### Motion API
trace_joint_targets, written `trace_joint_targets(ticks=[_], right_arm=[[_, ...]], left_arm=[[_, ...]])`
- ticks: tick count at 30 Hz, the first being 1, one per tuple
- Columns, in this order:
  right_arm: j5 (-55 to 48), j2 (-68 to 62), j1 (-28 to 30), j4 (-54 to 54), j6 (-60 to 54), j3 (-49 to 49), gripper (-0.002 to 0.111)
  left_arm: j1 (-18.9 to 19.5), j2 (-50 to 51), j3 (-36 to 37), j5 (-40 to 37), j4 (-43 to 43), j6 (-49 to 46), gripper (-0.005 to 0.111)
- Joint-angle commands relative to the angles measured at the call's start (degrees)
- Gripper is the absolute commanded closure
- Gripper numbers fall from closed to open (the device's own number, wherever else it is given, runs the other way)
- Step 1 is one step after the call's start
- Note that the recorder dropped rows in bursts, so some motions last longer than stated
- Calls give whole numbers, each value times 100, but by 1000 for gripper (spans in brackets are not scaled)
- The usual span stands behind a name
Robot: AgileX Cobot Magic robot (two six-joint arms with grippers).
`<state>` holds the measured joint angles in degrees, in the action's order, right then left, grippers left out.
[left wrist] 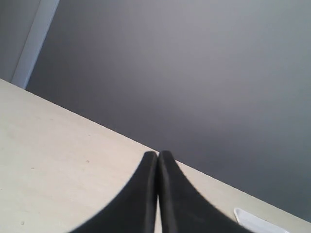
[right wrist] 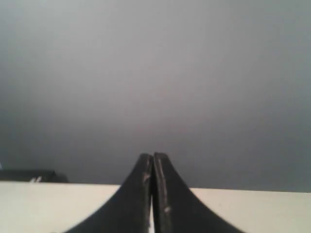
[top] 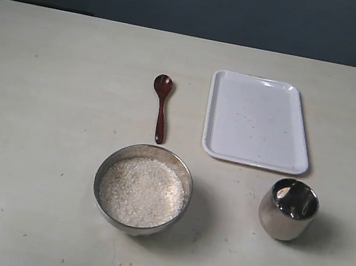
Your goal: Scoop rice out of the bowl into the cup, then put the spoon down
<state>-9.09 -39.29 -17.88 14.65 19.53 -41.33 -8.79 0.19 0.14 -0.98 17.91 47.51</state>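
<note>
1. Nearest, the bowl (top: 105, 165) holds the rice (top: 142, 192); the cup (top: 286, 211) stands well apart on the pale table (top: 43, 116).
2. Farther, the spoon (top: 161, 106) lies beside a white tray (top: 259, 122).
3. Beyond, you face a dark grey wall (top: 221, 6).
4. Your left claw (left wrist: 158, 154) and right claw (right wrist: 152, 156) are clenched, empty.

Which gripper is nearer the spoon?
Probably left: the spoon lies left of centre. Both the left gripper and right gripper are away from it, outside the exterior view.

Left gripper (left wrist: 158, 156) and right gripper (right wrist: 153, 158) both closed, fingertips pressed together, holding nothing
</note>
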Motion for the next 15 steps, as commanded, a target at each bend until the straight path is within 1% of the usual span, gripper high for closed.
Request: trace_joint_targets(ticks=[1,4,7,9,11,13,15], right_arm=[[-857,-1413,-862,32,-839,-1119,108],[-1467,-2414,-1762,-189,-1776,-1930,108],[-2231,-3571,-2389,-189,-1838,-2824,108],[-2741,-4392,-2583,-189,-1780,-3374,108],[-3245,-5118,-2623,-234,-1623,-3972,108],[-3521,-5874,-2623,-338,-1550,-4498,108],[-3690,-6500,-2611,-338,-1230,-4939,108]], left_arm=[[-44,-19,-14,54,18,-5,106],[-44,-19,-14,54,18,-5,106],[-44,-19,-14,54,18,-5,106],[-44,-19,-14,54,18,-5,106],[-44,-19,-14,54,18,-5,106],[-44,-19,-14,54,18,-5,106],[-44,-19,-14,54,18,-5,106]])
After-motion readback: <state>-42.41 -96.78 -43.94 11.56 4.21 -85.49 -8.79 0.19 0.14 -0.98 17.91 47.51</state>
